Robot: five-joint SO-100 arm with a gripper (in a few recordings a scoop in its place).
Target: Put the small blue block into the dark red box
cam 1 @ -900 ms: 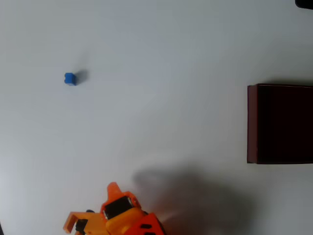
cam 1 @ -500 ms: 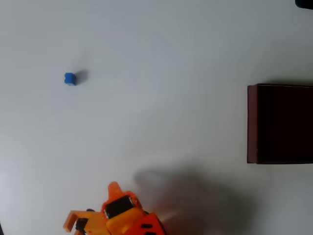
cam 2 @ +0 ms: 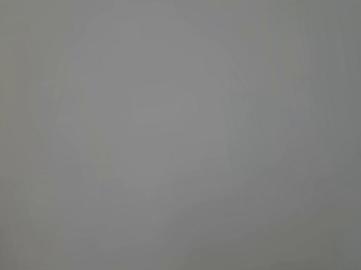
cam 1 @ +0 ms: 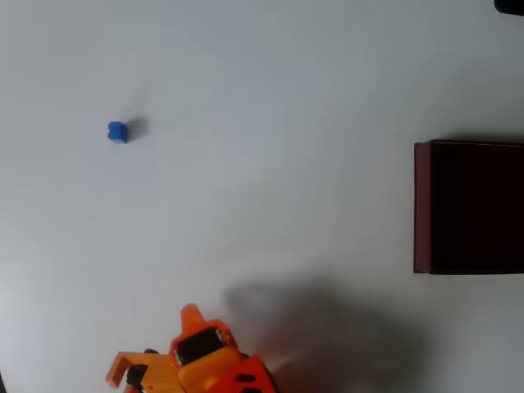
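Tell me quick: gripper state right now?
Gripper: cannot be told whether open or closed; holding nothing, since the small blue block lies far away on the table.

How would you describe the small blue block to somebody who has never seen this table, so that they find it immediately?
In the overhead view, start at the dark red box at the right edge and cross the pale table to the far left. The small blue block lies there alone, above the orange end effector. It is the single bright blue thing, and tiny.

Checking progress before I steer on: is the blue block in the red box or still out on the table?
Out. The small blue block lies on the white table, far left of the dark red box in the overhead view.
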